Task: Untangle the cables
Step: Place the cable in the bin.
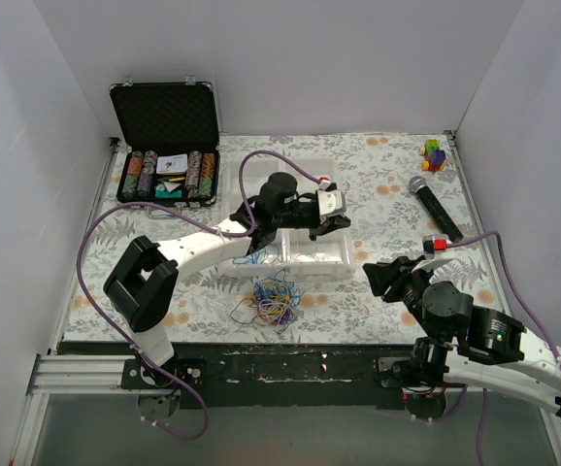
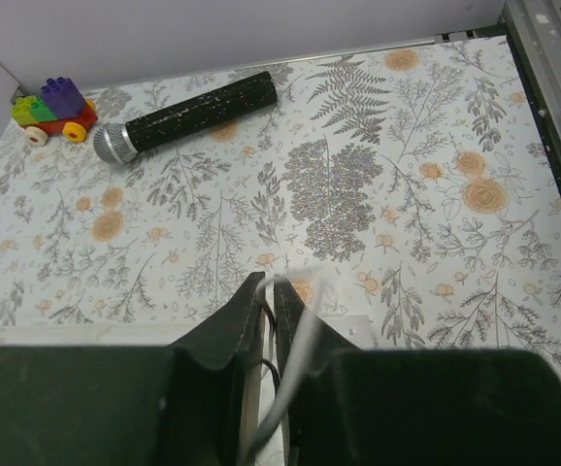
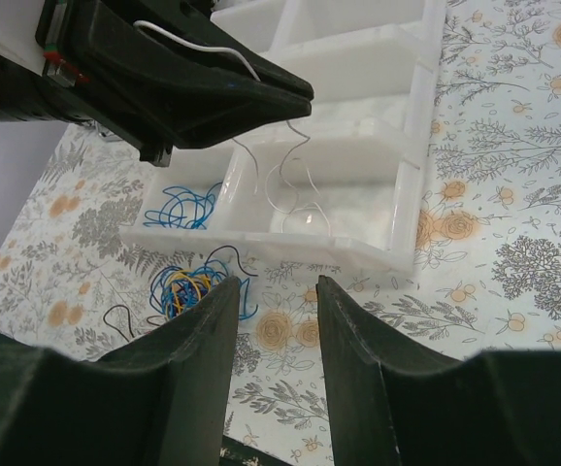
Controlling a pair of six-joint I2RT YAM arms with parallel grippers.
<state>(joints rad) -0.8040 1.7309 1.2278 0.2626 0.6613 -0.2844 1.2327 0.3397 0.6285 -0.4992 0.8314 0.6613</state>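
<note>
The right arm lay low at the lower right of the top view, folded back on itself, with its wrist aimed up and left toward the centre. The right gripper stood about half open, its two fingers apart and nothing between them, hovering over the cloth just short of the tray. The left arm rose from the lower left, bent sharply at the elbow, and stretched its white forearm up and right across the middle. The left gripper was clamped tight on one white cable, which hung in loose curls from the jaws into the tray's near right compartment.

There was one tangle of cables, blue, yellow, orange and black, lying on the table just in front of the tray. A few blue strands sat apart in the near left compartment. The single white tray was divided into several compartments; how many could not be told, as the left gripper hid some of them.

Farther back lay one black microphone, at the right of the top view. One toy car of coloured blocks stood in the upper right corner. One open black case holding rows of chips stood at the upper left.

The table wore a pale cloth printed with grey ferns and orange flowers. Plain white walls closed it in on three sides.
</note>
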